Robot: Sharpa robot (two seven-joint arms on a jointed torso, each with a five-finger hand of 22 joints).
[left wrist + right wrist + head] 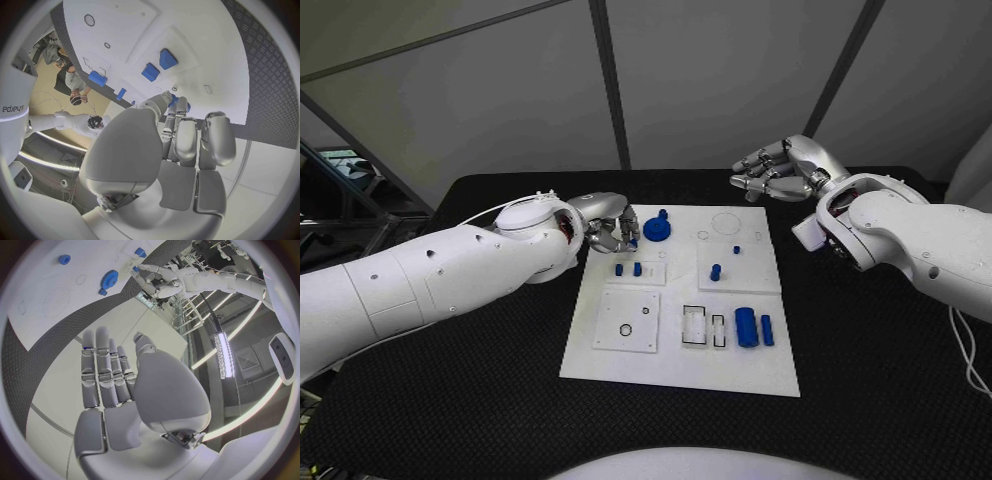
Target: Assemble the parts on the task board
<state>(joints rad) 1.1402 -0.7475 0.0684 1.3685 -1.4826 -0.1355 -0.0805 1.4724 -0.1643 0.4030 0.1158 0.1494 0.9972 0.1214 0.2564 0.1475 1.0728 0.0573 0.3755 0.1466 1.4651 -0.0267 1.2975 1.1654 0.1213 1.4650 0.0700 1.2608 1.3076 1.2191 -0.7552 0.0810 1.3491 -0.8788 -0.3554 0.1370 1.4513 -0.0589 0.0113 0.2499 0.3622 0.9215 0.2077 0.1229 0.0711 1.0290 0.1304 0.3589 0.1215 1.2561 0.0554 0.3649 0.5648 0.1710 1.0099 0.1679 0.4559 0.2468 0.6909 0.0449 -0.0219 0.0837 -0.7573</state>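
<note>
The white task board [678, 350] lies in the middle of the black table. On its far left part stands a blue gear [656, 231], which also appears in the right wrist view [111, 277]. My left hand [606, 226] hovers just left of the gear, over the board's far left edge. Its thumb and fingertips [177, 116] come together on a small blue part [172, 100]. Two blue pegs [629, 268] stand just nearer to me than it. My right hand [783, 168] hangs above the board's far right corner, fingers [103, 375] extended and holding nothing.
Two blue cylinders [754, 328] lie at the board's near right beside rectangular slots [695, 325]. Two blue pegs stand on the right middle plate. A square plate with a round hole [629, 320] sits near left. Black table [459, 400] surrounds the board.
</note>
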